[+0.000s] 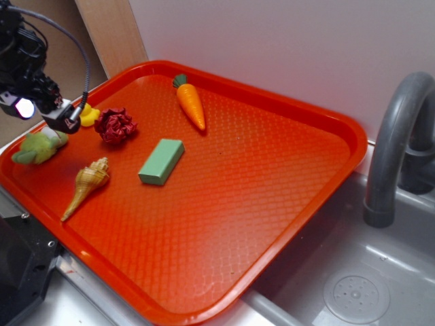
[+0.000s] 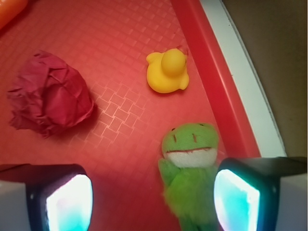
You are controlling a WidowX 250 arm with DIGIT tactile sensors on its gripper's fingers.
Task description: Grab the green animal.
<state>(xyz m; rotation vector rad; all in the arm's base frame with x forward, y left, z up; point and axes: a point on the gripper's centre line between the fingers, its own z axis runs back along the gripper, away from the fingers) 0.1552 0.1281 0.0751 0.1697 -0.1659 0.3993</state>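
We are logging: gripper (image 2: 153,199) hovering over far-left corner of red tray (image 1: 353,136), fingers (image 2: 236,197) spread apart, gripping nothing. Green plush animal (image 2: 190,175) lying beside tray's left rim, between fingers, close to right one; we cannot tell if touching. Yellow duck (image 2: 167,71) sitting just beyond it. Crumpled red ball (image 2: 48,94), seashell (image 1: 87,185), green block (image 1: 162,161), carrot (image 1: 191,103) resting apart on tray.

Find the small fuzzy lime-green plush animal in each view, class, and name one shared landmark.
Exterior: the small fuzzy lime-green plush animal lies at the red tray's far left edge.
Wrist: lower right, beside the right fingertip.
Shared landmark: the small yellow rubber duck close by.
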